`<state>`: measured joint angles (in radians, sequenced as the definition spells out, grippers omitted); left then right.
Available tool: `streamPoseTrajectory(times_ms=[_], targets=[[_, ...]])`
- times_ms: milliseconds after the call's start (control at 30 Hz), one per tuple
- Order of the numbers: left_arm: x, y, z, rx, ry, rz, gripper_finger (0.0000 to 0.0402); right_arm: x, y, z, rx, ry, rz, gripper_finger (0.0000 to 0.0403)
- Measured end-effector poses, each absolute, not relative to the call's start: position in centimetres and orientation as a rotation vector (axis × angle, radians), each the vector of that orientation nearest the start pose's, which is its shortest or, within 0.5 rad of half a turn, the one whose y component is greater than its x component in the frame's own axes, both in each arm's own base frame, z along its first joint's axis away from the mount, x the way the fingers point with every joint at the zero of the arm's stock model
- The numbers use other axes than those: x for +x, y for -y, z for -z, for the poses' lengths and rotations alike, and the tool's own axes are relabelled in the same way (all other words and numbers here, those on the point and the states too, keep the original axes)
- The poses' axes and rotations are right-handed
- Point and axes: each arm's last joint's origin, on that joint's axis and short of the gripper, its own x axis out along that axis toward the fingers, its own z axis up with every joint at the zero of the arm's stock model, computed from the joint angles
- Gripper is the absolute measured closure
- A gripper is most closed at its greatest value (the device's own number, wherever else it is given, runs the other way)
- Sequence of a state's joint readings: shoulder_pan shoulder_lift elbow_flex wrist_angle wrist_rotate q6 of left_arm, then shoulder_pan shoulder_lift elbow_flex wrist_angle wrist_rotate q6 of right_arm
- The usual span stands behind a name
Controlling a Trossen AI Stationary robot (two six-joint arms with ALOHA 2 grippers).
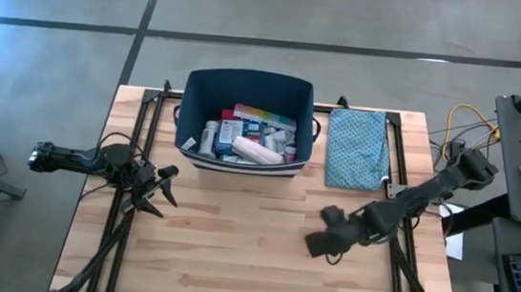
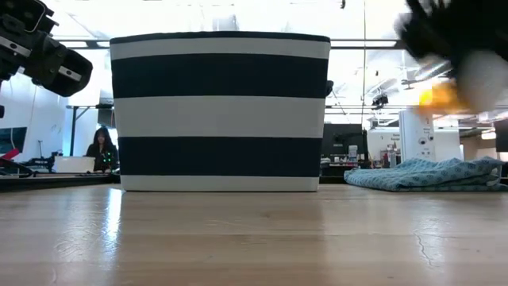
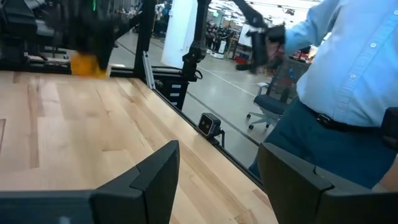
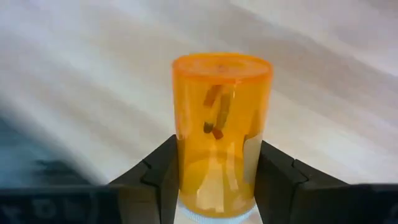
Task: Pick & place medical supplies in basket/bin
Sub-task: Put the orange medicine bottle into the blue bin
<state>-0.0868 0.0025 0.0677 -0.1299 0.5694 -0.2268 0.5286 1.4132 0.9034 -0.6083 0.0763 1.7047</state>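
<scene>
A grey concrete floor (image 1: pixel 50 39) surrounds the wooden table (image 1: pixel 231 249); beyond it, a bright workshop, an office chair (image 3: pixel 264 112) and a seated person (image 2: pixel 101 147).

In the low view the right gripper (image 2: pixel 464 59) is motion-blurred and cut off by the top-right edge, the orange vial (image 4: pixel 221 134) it holds appearing only as a probable orange smear, while the bin (image 2: pixel 220 111) wall hides its contents.
</scene>
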Motion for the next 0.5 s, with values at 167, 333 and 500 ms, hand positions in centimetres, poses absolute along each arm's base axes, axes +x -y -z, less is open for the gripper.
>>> streamPoseTrajectory(times_ms=[167, 333, 500], targets=[[8.7, 2.3, -17.4, -0.234, -0.138, 0.644, 0.0203, 25.5, -11.7, -31.1, 1.11, -0.542, 0.448, 0.0257], [8.7, 2.3, -17.4, -0.235, -0.139, 0.644, 0.0203, 27.1, -6.4, -38.9, 0.894, -0.234, 0.53, 0.0257], [8.7, 2.3, -17.4, -0.234, -0.138, 0.644, 0.0203, 31.3, 1.7, -39.9, 0.738, -0.304, 0.599, 0.0249]])
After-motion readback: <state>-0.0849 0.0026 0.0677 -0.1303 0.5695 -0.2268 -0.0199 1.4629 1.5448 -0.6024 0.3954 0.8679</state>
